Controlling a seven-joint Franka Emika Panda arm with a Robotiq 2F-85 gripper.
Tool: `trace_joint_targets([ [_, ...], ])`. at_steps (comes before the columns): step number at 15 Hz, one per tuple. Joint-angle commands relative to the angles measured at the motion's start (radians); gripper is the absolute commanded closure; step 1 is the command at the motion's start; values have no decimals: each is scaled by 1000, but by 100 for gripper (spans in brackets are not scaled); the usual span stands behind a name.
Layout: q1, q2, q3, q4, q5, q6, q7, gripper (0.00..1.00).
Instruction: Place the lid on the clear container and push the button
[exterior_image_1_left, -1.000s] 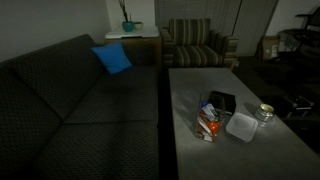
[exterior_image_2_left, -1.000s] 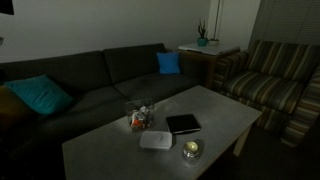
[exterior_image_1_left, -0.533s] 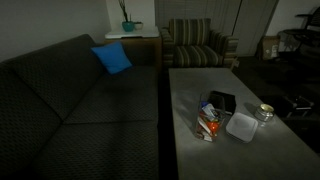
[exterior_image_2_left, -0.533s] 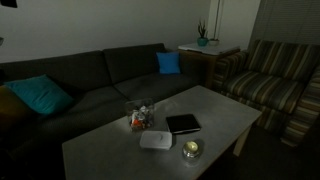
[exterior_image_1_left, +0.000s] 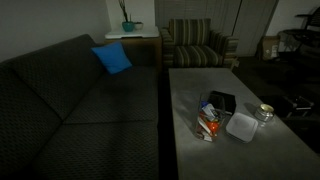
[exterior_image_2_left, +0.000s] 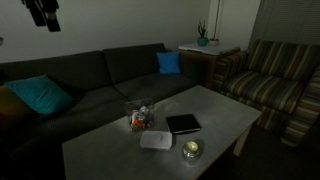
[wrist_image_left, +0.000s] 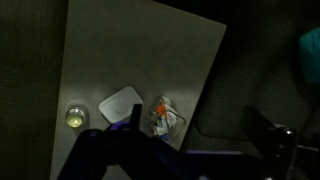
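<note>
Gripper (exterior_image_2_left: 45, 14) hangs high over the pale, matte tabletop (wrist_image_left: 140, 50), its fingers wide apart. Well below it, the flat, rounded-square translucent lid (wrist_image_left: 121, 104) lies just beside the clear container (wrist_image_left: 162, 116), small round glass jar (wrist_image_left: 75, 117) nearby.

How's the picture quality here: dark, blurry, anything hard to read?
Both exterior views are dim and grainy; the flat whitish square plastic lid stands out on the grey table. The wrist view is darker, its lower foreground a blurred silhouette.

Lid (exterior_image_2_left: 156, 140) just beside clear container (exterior_image_2_left: 140, 118)
</note>
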Motion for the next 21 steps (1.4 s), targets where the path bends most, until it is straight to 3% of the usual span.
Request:
trace_joint_targets([
  [1, -8, 36, 0, 3, -6, 12, 1, 0],
  [8, -10, 69, 1, 5, -7, 38, -3, 0],
  [10, -15, 92, 7, -2, -31, 114, -15, 0],
  [14, -23, 227, -6, -1, -50, 431, -25, 0],
  [17, -22, 413, -12, 42, -45, 681, -17, 0],
  [18, -37, 472, -8, 59, -70, 725, 6, 0],
  [19, -97, 532, 8, 75, -196, 741, 124, 0],
  [20, -35, 390, -4, 16, -90, 677, 31, 0],
  [21, -46, 438, -5, 26, -113, 699, 53, 0],
])
